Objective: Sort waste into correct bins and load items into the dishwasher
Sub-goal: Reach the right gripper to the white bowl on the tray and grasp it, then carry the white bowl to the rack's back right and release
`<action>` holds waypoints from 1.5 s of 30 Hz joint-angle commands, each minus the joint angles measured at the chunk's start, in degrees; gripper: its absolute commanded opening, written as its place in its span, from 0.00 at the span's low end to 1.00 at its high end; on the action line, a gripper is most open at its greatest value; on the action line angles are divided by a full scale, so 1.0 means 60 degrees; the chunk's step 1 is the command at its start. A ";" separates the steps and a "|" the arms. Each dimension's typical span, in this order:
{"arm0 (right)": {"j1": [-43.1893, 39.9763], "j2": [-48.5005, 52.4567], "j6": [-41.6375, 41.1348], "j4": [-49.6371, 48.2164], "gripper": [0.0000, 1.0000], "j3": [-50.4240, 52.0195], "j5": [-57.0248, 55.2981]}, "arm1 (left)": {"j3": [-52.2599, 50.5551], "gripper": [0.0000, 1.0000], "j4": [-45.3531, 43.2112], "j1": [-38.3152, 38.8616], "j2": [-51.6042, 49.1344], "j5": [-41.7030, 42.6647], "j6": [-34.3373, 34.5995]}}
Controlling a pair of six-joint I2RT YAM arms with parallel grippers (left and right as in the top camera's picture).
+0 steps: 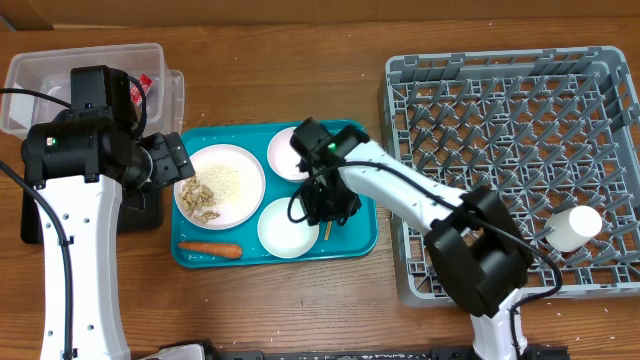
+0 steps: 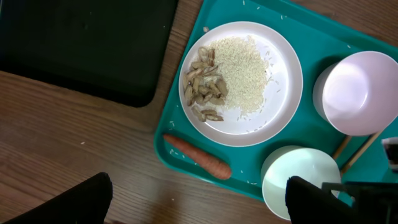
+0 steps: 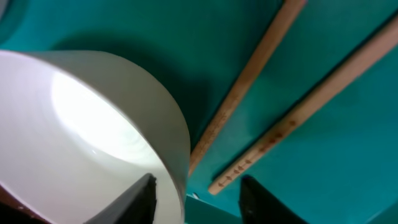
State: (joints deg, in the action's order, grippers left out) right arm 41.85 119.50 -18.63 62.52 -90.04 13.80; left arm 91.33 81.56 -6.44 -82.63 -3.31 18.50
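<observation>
On the teal tray lie a white plate of rice and brown crumbs, two white bowls, a carrot and two wooden chopsticks. My right gripper is low over the tray. In the right wrist view it is open: one finger is inside a bowl, the other outside, and the rim and a chopstick end are between them. My left gripper hangs open and empty over the bare table by the tray's left edge, near the plate.
A clear tub at the back left holds a red wrapper. A black tray lies under my left arm. The grey dish rack fills the right side, with a white cup lying in it.
</observation>
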 commanded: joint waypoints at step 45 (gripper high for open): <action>-0.8612 -0.1978 -0.0295 -0.3024 0.04 -0.1432 -1.3945 | -0.0073 0.91 -0.0488 -0.0058 -0.0040 -0.0113 0.0168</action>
State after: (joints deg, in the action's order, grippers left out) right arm -8.16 102.87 -20.80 46.39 -98.45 -65.47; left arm 91.11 79.09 -6.44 -82.67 -3.31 18.52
